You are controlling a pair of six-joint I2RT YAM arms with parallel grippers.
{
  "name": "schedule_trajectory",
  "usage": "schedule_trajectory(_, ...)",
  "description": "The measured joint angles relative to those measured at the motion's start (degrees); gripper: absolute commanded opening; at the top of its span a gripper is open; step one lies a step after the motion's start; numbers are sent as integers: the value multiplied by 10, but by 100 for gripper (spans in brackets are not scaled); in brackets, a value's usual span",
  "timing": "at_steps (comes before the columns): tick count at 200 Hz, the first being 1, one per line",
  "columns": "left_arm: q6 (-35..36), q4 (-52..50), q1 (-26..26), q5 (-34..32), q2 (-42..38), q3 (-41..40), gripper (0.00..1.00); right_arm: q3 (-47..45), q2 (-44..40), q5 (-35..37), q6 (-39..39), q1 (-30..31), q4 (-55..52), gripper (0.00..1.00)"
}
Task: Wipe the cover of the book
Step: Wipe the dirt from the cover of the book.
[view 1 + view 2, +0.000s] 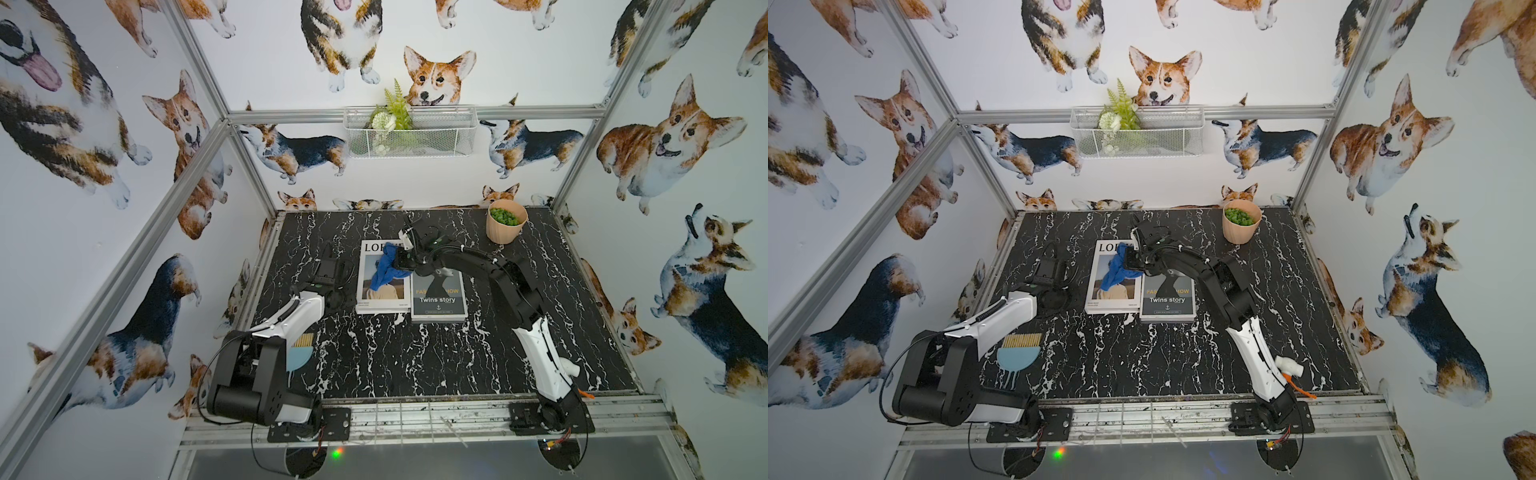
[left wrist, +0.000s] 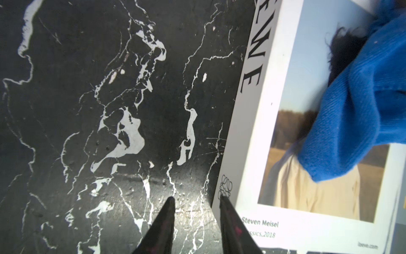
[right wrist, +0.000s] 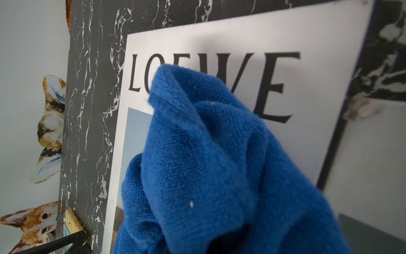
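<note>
A white book (image 1: 368, 300) titled LOEWE lies flat on the black marble table (image 1: 415, 357), with a dark "Twins story" book (image 1: 439, 305) touching its right side. A bunched blue cloth (image 1: 386, 266) rests on the white cover, over the title and the photo. My right gripper (image 1: 401, 261) is shut on the cloth (image 3: 219, 165), which hides its fingers. My left gripper (image 1: 328, 250) hovers just left of the white book (image 2: 270, 154). Its jaws (image 2: 196, 196) stand apart with only table between them, and one fingertip (image 2: 226, 211) is level with the book's near left corner.
A peach pot of green plants (image 1: 506, 222) stands at the table's back right. A blue brush with tan bristles (image 1: 1017, 353) lies near the left arm's base. A white wire basket (image 1: 409, 131) hangs on the back wall. Aluminium frame posts border the table.
</note>
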Motion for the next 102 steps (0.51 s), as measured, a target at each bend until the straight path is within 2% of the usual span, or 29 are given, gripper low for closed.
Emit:
schedule_trajectory(41, 0, 2, 0, 2, 3, 0, 37, 119, 73, 12, -3, 59, -21, 0)
schedule_trajectory(58, 0, 2, 0, 7, 6, 0, 38, 137, 82, 14, -13, 64, -31, 0)
schedule_trajectory(76, 0, 6, 0, 11, 10, -4, 38, 99, 58, 3, -14, 49, -28, 0)
schedule_trajectory(102, -4, 12, 0, 13, 12, -13, 38, -20, -17, -5, -13, 2, -18, 0)
